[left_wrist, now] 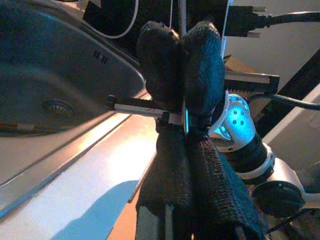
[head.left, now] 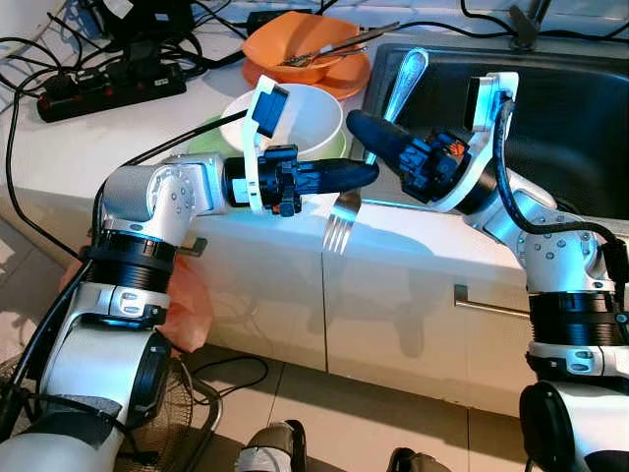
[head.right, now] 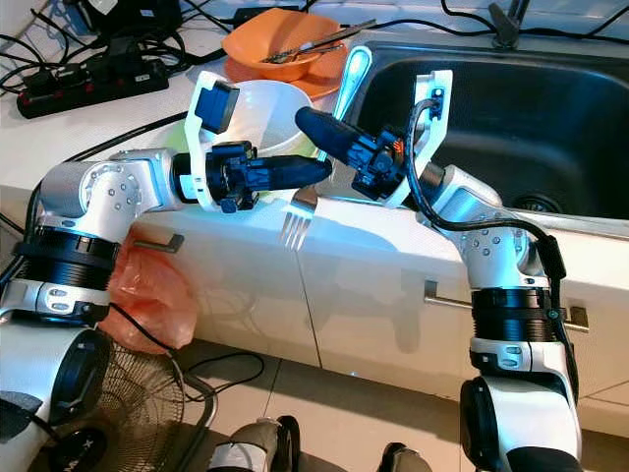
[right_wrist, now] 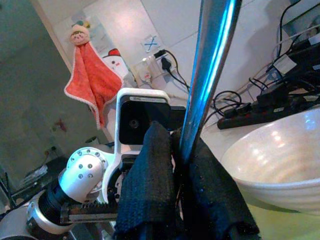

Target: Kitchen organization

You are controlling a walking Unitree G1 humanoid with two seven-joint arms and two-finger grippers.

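Now, fork (head.left: 339, 224): hangs tines down at the counter edge (head.left: 413, 236), between white bowl (head.left: 305, 118) and sink (head.left: 580, 118).
Left gripper (head.left: 364, 175): pinched on the fork's middle.
Right gripper (head.left: 366, 128): pinched on its handle.
Feel: probably light, stiff, slippery metal.
Hold: the thin neck, squeezed tight.

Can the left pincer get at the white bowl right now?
Probably not as things stand. The left pincer is shut on the fork, which the right pincer also grips. The white bowl sits close behind on the counter, unobstructed, so the fork must be released first.
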